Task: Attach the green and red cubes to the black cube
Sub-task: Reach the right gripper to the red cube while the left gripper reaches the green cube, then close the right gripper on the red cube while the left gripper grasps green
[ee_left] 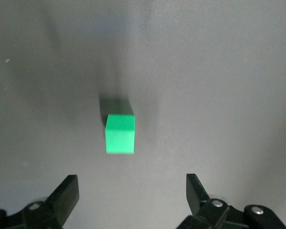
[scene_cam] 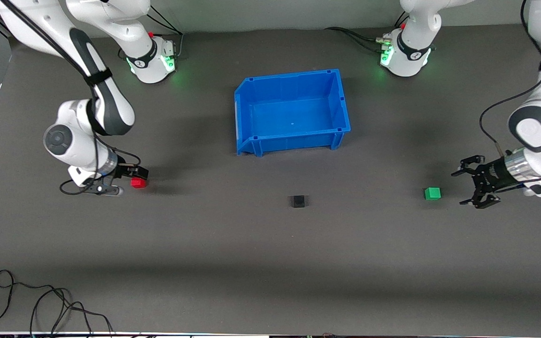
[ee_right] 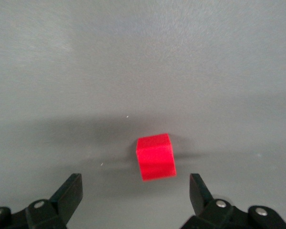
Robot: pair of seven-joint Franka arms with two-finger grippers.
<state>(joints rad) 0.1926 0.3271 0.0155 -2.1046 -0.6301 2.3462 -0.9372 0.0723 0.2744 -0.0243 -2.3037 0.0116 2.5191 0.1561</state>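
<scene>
Beside green cube [ee_left: 120, 134] and red cube [ee_right: 156, 156], both hands spread; only front shows black cube [scene_cam: 298, 201].

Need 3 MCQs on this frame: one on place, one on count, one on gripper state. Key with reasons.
1. Where does the black cube lie?
A. In the blue bin
B. On the table, nearer the front camera than the bin
C. In the right gripper

2. How many small cubes are there?
A. Two
B. Three
C. Four

3. How is the left gripper?
A. Jaws open, beside the green cube
B. Shut on the green cube
C. Over the bin

Key: B, it sits lower than the bin in the front view; B, the black cube, green cube and red cube; A, the left wrist view shows spread jaws with the cube clear.
</scene>
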